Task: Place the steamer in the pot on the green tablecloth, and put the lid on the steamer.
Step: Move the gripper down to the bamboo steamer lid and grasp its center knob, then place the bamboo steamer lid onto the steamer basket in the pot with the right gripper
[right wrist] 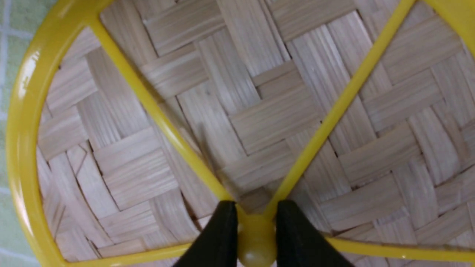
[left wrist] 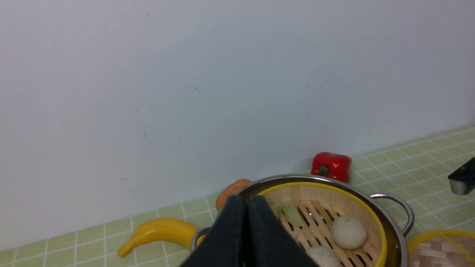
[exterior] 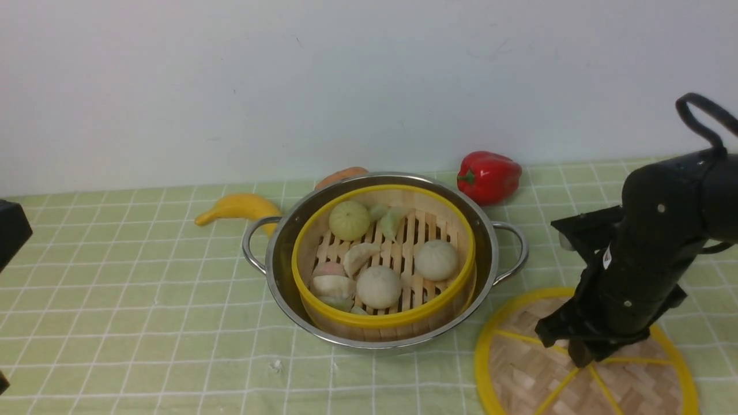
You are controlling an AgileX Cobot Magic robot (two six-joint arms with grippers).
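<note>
The steamer (exterior: 398, 253), a bamboo basket with yellow rim holding pale buns and dumplings, sits inside the steel pot (exterior: 490, 253) on the green checked tablecloth (exterior: 144, 300). The lid (exterior: 519, 369) lies flat on the cloth to the right of the pot, near the front edge. My right gripper (exterior: 579, 357) points down on the lid's centre. In the right wrist view its fingers (right wrist: 222, 237) are shut on the yellow centre knob (right wrist: 256, 248). My left gripper (left wrist: 245, 207) is shut and empty, held back from the pot (left wrist: 393, 230) on its left.
A yellow banana (exterior: 236, 207) lies left of the pot. A red bell pepper (exterior: 489, 176) and an orange vegetable (exterior: 340, 176) lie behind it near the pale wall. Part of my left arm (exterior: 11, 230) shows at the left edge.
</note>
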